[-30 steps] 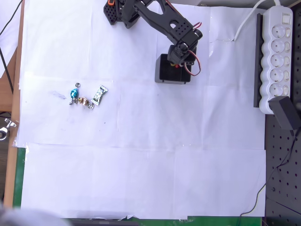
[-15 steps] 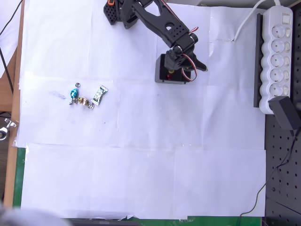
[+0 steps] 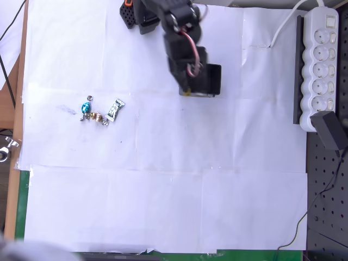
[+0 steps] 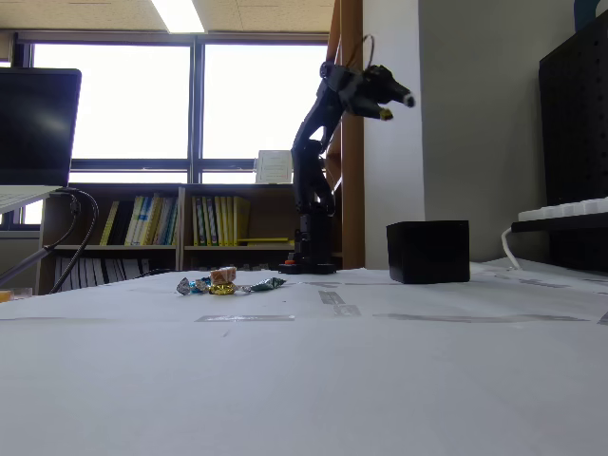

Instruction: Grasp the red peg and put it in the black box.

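1. Hanging high above the table in the fixed view, the gripper [image 4: 388, 103] sits well above the black box [image 4: 428, 251] and a little to its left; in the overhead view the arm covers the box's left part [image 3: 213, 80].
2. Whether the claw is wide or narrow cannot be told: the tips are small against the wall in the fixed view, and the overhead view looks down on the arm's back. Nothing red shows between them.
3. The red peg cannot be made out on the paper. The box's inside is dark and partly hidden, so I cannot confirm the peg lies there, though that seems likely.
4. Left of the box, well apart, the blue candy [image 3: 86, 107] and green-and-white candy [image 3: 115, 109] lie untouched.
5. Judging by the raised, apparently empty claw, the drop looks done; little seems left beyond retreating.
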